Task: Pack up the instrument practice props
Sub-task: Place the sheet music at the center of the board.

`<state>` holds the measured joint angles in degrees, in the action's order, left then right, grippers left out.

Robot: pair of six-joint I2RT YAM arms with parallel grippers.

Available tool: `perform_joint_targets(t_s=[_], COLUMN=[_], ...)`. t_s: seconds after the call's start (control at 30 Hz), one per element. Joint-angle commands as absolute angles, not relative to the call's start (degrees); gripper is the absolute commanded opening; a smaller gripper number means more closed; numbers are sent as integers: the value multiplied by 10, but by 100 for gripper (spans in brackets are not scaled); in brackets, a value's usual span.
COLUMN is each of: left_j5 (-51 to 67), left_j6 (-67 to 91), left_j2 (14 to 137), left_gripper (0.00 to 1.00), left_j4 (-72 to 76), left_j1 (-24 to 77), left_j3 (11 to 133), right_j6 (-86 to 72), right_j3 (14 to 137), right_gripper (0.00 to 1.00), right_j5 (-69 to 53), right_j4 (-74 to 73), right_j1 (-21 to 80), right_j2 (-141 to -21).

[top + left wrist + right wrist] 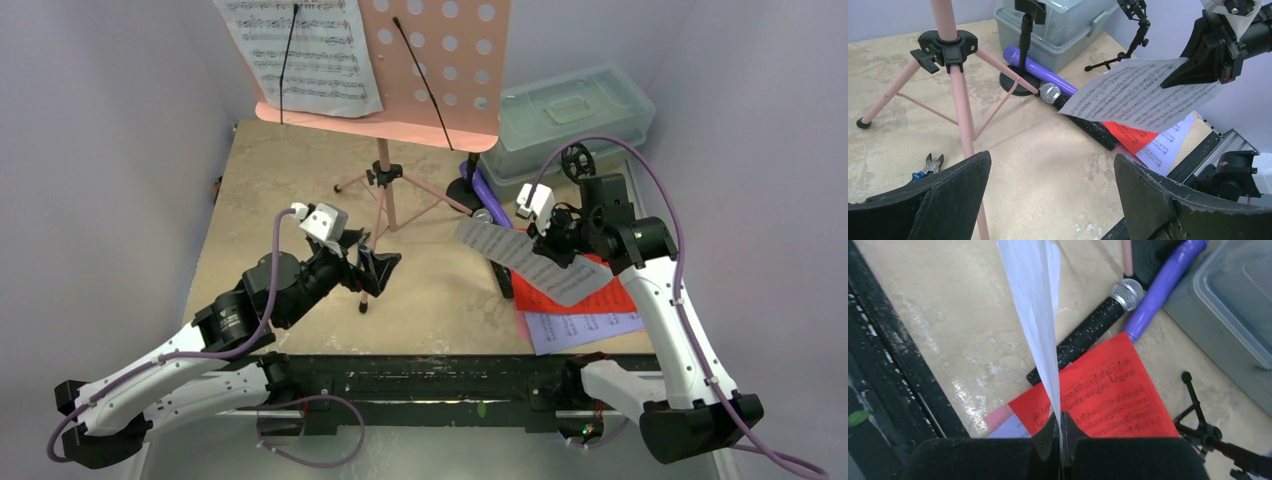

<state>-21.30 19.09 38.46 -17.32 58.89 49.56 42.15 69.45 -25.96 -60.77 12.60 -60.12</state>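
The right gripper [1060,432] is pressed together on the edge of a white printed music sheet [530,262], which is held aloft at right centre of the top view by the bent arm. Beneath it are seen one red sheet [610,296], one lavender sheet [580,328], one black silver-headed mic [1083,337] and one purple mic [1158,287]. The left gripper [372,268] is held spread, raised beside the legs of the pink tripod music rack [400,128]. A second white sheet [300,55] is propped on the rack at upper left.

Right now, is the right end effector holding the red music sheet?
No, the right end effector pinches a white sheet; the red sheet lies flat.
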Motion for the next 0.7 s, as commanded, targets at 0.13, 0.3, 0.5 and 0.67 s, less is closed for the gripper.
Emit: perform_joint_targets(t_s=[0.13, 0.3, 0.5, 0.67], left_j5=[-221, -221, -221, -221], left_j6=[204, 206, 204, 200], left_j2=[376, 374, 375, 375], left_gripper=[93, 93, 93, 93], left_j4=[-170, -172, -171, -173], left_j1=[590, 589, 589, 590], left_j3=[489, 486, 487, 490], right_j6=[424, 427, 421, 409], right_j3=[679, 646, 617, 587], right_gripper=[0, 3, 11, 17], right_j5=[-139, -95, -43, 14], right_j4=[-577, -524, -465, -391], right_j1=[58, 25, 8, 6], right_j2=[-632, -653, -692, -712])
